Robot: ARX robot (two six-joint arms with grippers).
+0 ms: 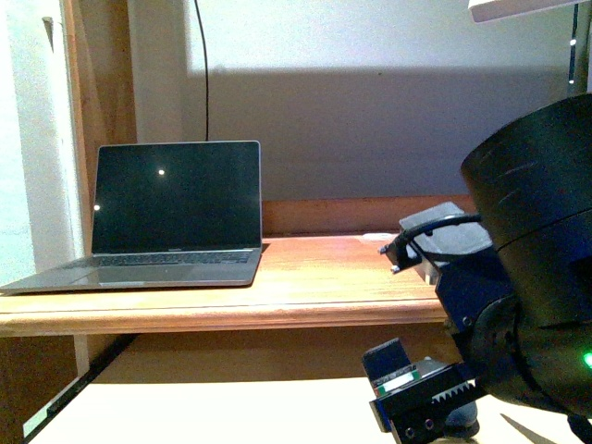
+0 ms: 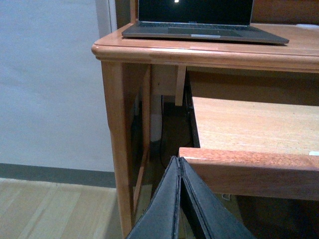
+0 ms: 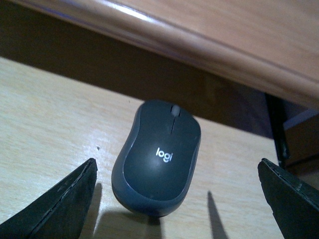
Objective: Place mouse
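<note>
Pre-grasp: your right fingers, spread wide, straddle the mouse on the desk's lower shelf; left fingers pressed together, empty. Next, you close and lift.

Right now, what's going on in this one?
The right gripper is open, its fingers either side of the mouse without touching it. The mouse lies on the pale lower shelf, near the desktop's rounded edge. The left gripper is shut, holding nothing, down by the desk's front. An open laptop sits on the desktop.
</note>
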